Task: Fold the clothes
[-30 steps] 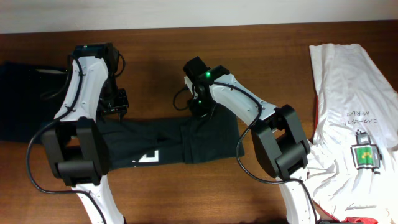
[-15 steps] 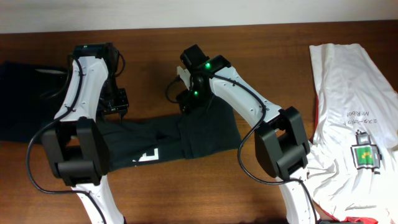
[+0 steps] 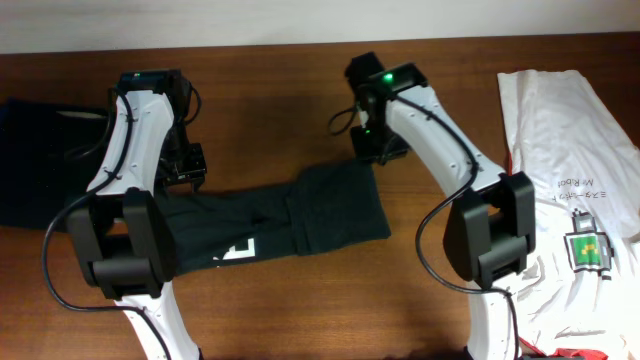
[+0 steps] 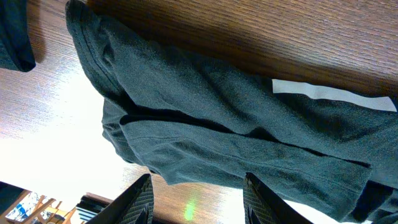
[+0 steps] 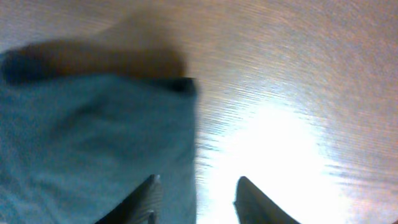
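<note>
The black T-shirt (image 3: 290,215) lies folded into a long band across the middle of the table, with a bit of white lettering (image 3: 236,252) showing at its lower left. My left gripper (image 3: 187,172) hangs open and empty just above the band's upper left edge; its wrist view shows the creased black fabric (image 4: 211,124) and a white stripe (image 4: 329,94), with the open fingers (image 4: 198,199) over the wood. My right gripper (image 3: 372,146) is open and empty over the wood just beyond the shirt's upper right corner (image 5: 93,130); its fingers (image 5: 196,199) straddle the fabric's edge.
A white T-shirt (image 3: 570,190) with a small green print and red trim lies spread at the right. Another dark garment (image 3: 35,160) lies at the far left edge. Bare brown wood runs along the back of the table.
My right gripper has let go of the shirt's right part and moved up and to the right, off the fabric. The folded right end now lies flat. The left arm has not moved.
</note>
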### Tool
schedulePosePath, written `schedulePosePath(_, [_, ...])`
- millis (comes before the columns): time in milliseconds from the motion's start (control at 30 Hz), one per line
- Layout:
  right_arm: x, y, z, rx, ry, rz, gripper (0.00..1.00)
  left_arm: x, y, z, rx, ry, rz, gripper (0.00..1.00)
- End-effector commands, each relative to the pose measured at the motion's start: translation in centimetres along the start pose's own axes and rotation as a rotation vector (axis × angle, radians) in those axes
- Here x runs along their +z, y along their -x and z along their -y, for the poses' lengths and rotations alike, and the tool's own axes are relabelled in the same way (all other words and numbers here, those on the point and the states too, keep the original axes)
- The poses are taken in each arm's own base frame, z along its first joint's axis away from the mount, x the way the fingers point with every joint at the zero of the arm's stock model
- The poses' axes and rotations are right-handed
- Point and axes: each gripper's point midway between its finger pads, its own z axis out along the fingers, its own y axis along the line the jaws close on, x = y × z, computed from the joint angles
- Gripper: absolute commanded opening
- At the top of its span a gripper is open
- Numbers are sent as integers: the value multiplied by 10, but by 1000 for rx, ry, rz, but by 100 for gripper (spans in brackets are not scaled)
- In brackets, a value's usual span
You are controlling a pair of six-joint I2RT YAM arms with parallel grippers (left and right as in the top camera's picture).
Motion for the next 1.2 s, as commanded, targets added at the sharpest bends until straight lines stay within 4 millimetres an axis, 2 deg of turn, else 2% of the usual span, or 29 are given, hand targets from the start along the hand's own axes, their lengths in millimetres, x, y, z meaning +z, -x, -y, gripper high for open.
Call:
schedulePosePath(0, [29, -10, -6, -25, 42, -59, 38, -1, 2, -3, -15, -3, 2, 46])
schedulePosePath(67, [42, -12, -7, -41, 44, -62, 38, -1, 2, -3, -15, -3, 2, 46])
schedulePosePath(200, [83, -25, -5, -40, 43, -69, 38, -1, 1, -3, -15, -2, 1, 47])
schedulePosePath(300, [99, -36, -4, -40, 40, -85, 39, -1, 1, -3, -15, -2, 1, 46])
schedulePosePath(367, [100, -38, -3, -41, 38, -91, 39, -1, 1, -3, -14, -1, -2, 46])
schedulePosePath(467, [80, -28, 1, -32, 35, -63, 45, -1, 0, -4, -13, 4, -4, 46])
schedulePosePath(600, [6, 1, 20, 18, 43, 41, 51, 2, 3, -24, -58, 20, -9, 45])
schedulePosePath(667, [-34, 4, 39, 74, 30, 80, 54, 5, 2, -41, -101, 11, -34, 46])
schedulePosePath(733, [-54, -1, 56, 115, 18, 81, 56, 8, -3, -55, -133, 8, -65, 47])
schedulePosePath(800, [-58, -13, 69, 163, 12, 43, 57, 11, -8, -63, -124, -24, -100, 47])
schedulePosePath(900, [-57, -31, 86, 214, 2, -31, 57, 19, -9, -41, 41, -284, -118, 48])
schedulePosePath(1000, [-57, -35, 94, 233, 0, -50, 59, 40, -7, -61, 42, -308, -117, 49])
schedulePosePath(1067, [-57, -37, 97, 242, -1, -54, 60, 58, -3, -71, 6, -318, -103, 63])
schedulePosePath(1133, [-57, -36, 98, 244, -1, -53, 60, 75, -5, -72, -26, -356, -106, 64])
schedulePosePath(1167, [-57, -36, 98, 244, -1, -51, 60, 82, -4, -66, -35, -390, -103, 69])
